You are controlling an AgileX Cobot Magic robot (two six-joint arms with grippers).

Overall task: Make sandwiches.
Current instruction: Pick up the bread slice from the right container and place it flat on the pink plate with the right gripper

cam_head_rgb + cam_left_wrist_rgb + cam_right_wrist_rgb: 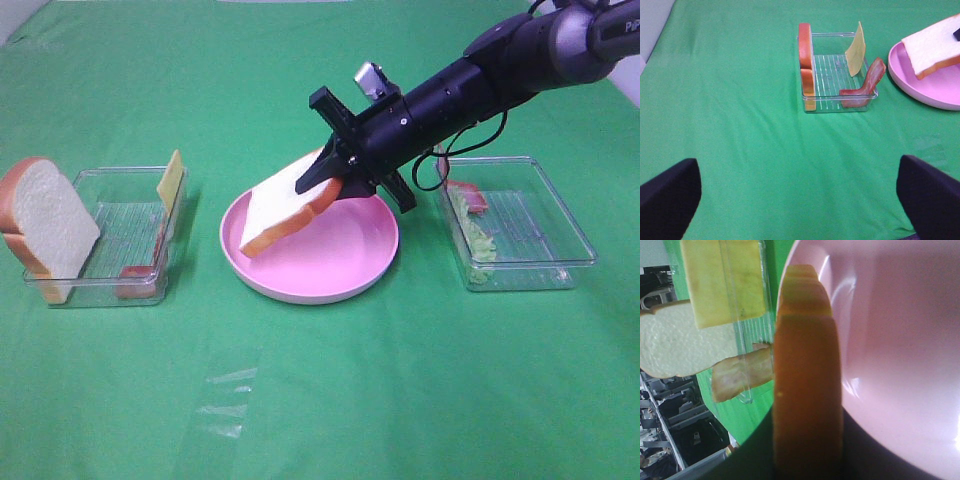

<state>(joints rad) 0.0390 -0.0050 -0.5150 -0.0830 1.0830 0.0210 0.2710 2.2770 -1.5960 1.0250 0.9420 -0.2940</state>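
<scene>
In the high camera, the right pincer is clamped on one crust end of a bread slice. The slice slants down over the pink plate in the middle of the desk, and I cannot tell whether its low corner touches the plate. It holds its shape unsupported, so it is probably light and stiff, and the thick crust edge looks like the safest place to pinch. Toward the left edge, the left tray holds a second slice, cheese and a bacon strip. Toward the right edge, the right tray holds lettuce.

The left wrist camera shows what the high one lacks. The left pincer is spread wide and empty above the green cloth, well apart from the left tray.

The right wrist camera shows the grip itself. The orange-brown crust sits squarely between the jaws, narrow edge on, with the plate just beyond. The lettuce is out of sight here.
</scene>
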